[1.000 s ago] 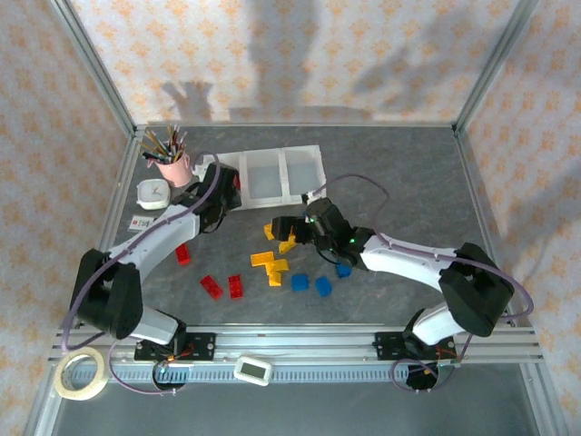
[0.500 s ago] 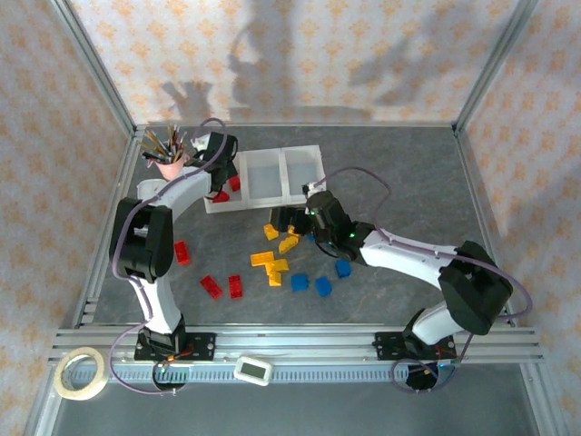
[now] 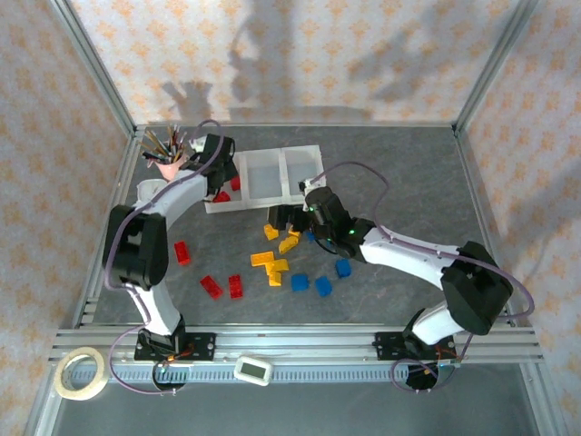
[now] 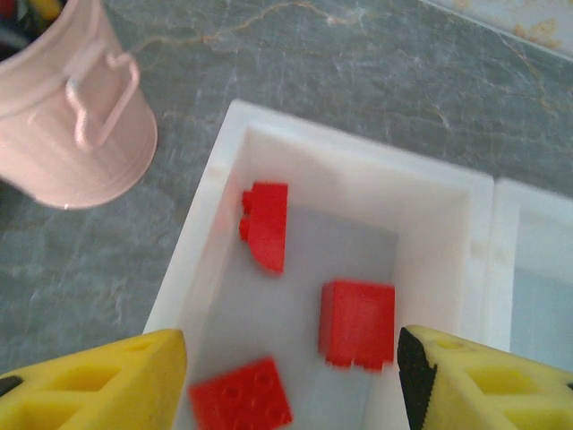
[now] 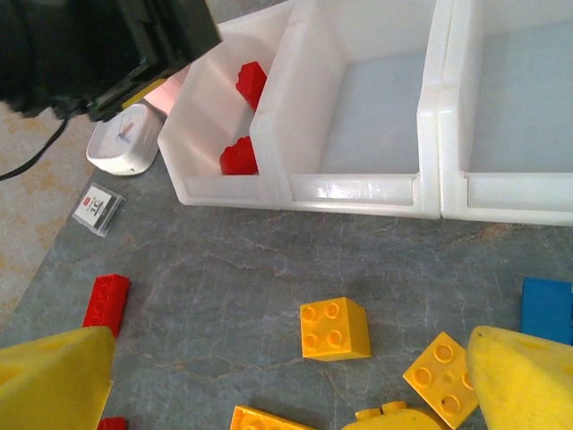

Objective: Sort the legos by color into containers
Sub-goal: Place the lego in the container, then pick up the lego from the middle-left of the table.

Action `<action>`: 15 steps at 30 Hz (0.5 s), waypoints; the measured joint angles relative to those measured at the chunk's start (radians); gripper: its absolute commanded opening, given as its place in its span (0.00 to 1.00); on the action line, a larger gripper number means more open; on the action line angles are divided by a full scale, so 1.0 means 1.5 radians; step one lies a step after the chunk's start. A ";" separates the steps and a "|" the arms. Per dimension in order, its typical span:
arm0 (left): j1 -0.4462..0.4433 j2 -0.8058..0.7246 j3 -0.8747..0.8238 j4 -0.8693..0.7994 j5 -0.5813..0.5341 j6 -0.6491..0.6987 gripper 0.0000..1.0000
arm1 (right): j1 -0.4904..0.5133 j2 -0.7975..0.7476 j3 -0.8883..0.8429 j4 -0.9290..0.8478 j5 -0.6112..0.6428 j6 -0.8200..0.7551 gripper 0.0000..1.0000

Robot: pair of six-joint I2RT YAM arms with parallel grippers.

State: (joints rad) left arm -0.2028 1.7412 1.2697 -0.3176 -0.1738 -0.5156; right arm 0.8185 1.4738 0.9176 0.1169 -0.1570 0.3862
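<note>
The containers (image 3: 272, 203) are three joined white bins at the back. My left gripper (image 3: 220, 156) hangs open over the left bin (image 4: 192, 242), with nothing between its yellow fingers (image 4: 98, 381). Under that left gripper (image 4: 291, 376) lie three red legos (image 4: 358, 322). My right gripper (image 3: 289, 218) is open and high over the loose yellow legos (image 3: 270, 232); between its fingers on the table sits a yellow brick (image 5: 334, 328). More red legos (image 3: 211, 287) and blue legos (image 3: 322, 286) lie scattered in front.
A pink cup of pencils (image 3: 172, 168) stands just left of the bins, with a white round gadget (image 3: 150, 193) in front of it. A tape roll (image 3: 80, 372) and a small white device (image 3: 252, 370) rest on the near rail.
My left arm shifted a little further back over the left bin and its jaws opened. My right gripper crept slightly back towards the bins.
</note>
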 measured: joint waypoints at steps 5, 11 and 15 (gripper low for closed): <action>0.000 -0.136 -0.113 -0.001 0.019 -0.005 0.69 | 0.021 -0.002 -0.008 -0.005 -0.007 -0.018 1.00; 0.000 -0.276 -0.248 -0.009 0.023 -0.031 0.74 | 0.066 -0.003 -0.045 -0.006 -0.014 -0.032 1.00; 0.000 -0.380 -0.359 -0.025 0.017 -0.071 0.80 | 0.107 -0.002 -0.061 -0.003 -0.010 -0.034 1.00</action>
State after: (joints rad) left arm -0.2028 1.1706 0.7319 -0.3557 -0.1482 -0.6224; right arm 0.9794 1.4704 0.8261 0.1131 -0.1715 0.3355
